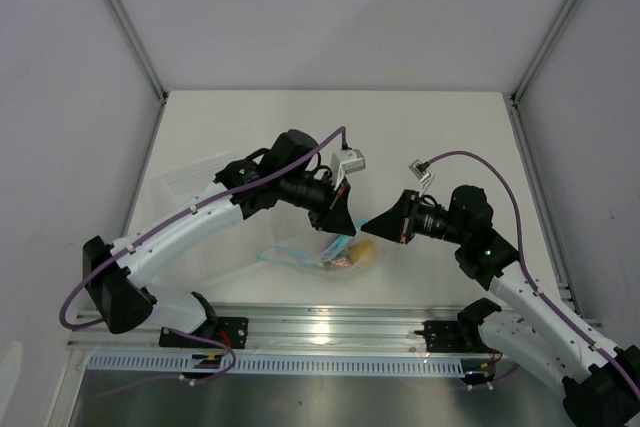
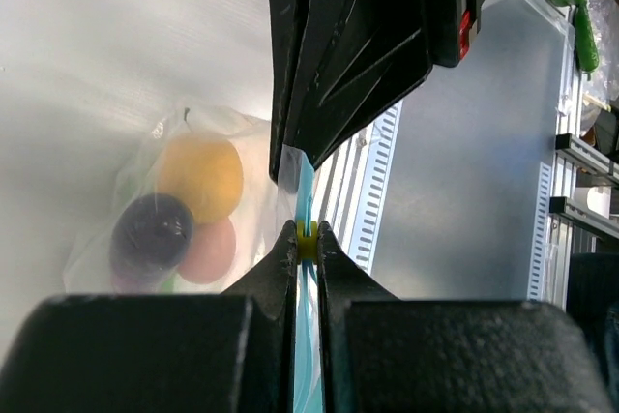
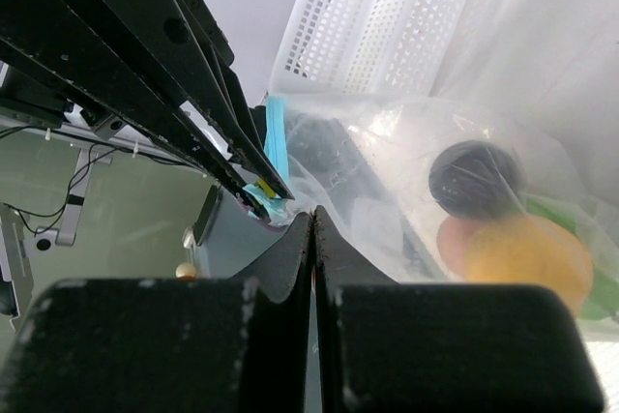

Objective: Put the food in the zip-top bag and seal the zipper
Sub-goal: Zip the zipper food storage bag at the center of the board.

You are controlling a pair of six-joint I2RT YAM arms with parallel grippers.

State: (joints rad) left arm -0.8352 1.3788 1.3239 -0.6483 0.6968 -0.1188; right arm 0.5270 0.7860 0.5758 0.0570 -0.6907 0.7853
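Sealing is in hand: the round toy produce (image 2: pixel 200 177) sits inside the crinkly clear plastic bag (image 1: pixel 295 253) on the white table (image 1: pixel 440 137), only the left fingers (image 2: pixel 280 258) clamped on its light blue zipper strip (image 2: pixel 306 191), which next likely needs a pinch slid along it.

Bright, even overhead light here, shadows faint, and glare flashing off the metal rail (image 1: pixel 330 332). Wrist views go soft up close: left gripper (image 2: pixel 308 239) blurred, zip-top bag (image 3: pixel 406 132) hazy.
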